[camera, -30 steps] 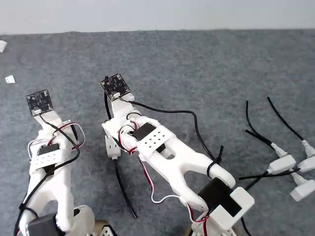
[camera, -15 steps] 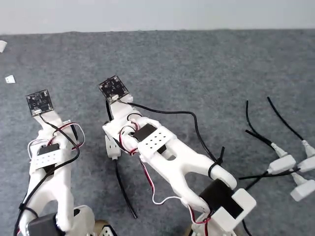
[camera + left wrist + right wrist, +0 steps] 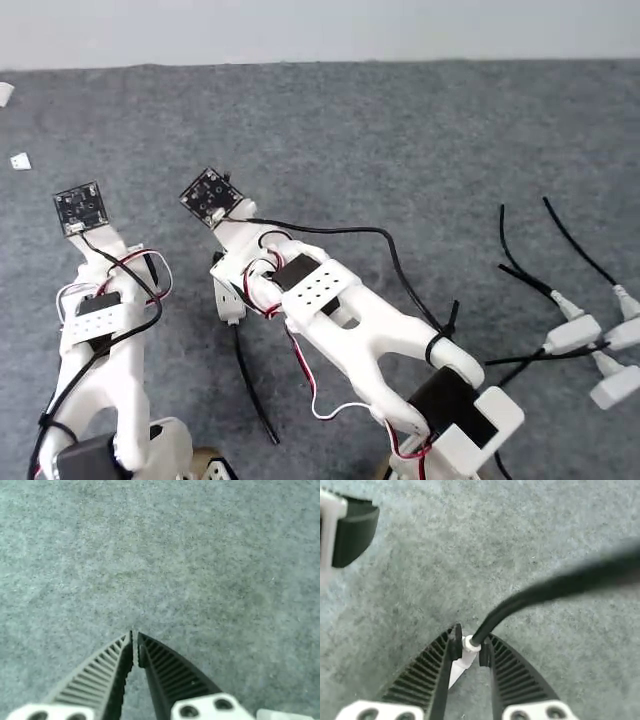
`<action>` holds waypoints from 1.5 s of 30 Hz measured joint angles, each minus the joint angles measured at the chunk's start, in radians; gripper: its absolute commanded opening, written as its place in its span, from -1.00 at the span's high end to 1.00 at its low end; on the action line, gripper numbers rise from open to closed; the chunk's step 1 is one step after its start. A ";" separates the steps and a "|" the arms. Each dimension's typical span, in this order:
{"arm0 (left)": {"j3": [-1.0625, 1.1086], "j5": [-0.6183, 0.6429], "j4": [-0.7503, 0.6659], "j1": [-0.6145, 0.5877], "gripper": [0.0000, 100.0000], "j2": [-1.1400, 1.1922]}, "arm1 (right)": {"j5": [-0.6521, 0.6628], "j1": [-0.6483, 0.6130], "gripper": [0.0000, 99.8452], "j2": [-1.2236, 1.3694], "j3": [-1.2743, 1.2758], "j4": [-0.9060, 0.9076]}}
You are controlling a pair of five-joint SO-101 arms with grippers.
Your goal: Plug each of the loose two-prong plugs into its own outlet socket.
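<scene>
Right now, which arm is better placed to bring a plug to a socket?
Right. The right gripper is shut on a white plug with black cord; the left gripper is shut on nothing, over bare carpet.

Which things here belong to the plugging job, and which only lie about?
Job: plug in the right pincer; its black cord; corded white pieces, far right.
Lying about: two white scraps, far left.

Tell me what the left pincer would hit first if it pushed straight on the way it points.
The grey mat itself. The left pincer, shut and empty, points at bare mat, with nothing lying in its line. I cannot judge how far off the mat is.
</scene>
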 measured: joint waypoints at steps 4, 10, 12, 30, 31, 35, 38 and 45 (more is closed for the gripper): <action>0.000 0.000 0.000 0.000 0.97 0.000 | 0.034 0.000 0.98 0.000 0.008 0.000; 0.000 0.000 0.000 0.000 0.97 0.000 | 0.017 -0.006 0.98 0.000 0.008 0.000; 0.000 0.000 0.000 0.000 0.97 0.000 | 0.005 -0.011 0.98 0.000 0.008 -0.002; 0.000 0.000 0.000 0.000 0.97 0.000 | 0.143 -0.046 0.98 0.020 0.034 -0.002; 0.000 0.000 0.000 0.000 0.97 0.000 | 0.144 -0.046 0.98 0.020 0.038 -0.002; 0.000 0.000 0.000 0.000 0.97 0.000 | 0.164 -0.048 0.99 0.020 0.038 -0.002; 0.000 0.000 0.000 0.000 0.97 0.000 | 0.172 -0.044 0.99 0.041 0.021 0.020; 0.000 0.000 0.000 0.000 0.97 0.000 | 0.173 -0.049 0.98 0.121 -0.130 0.155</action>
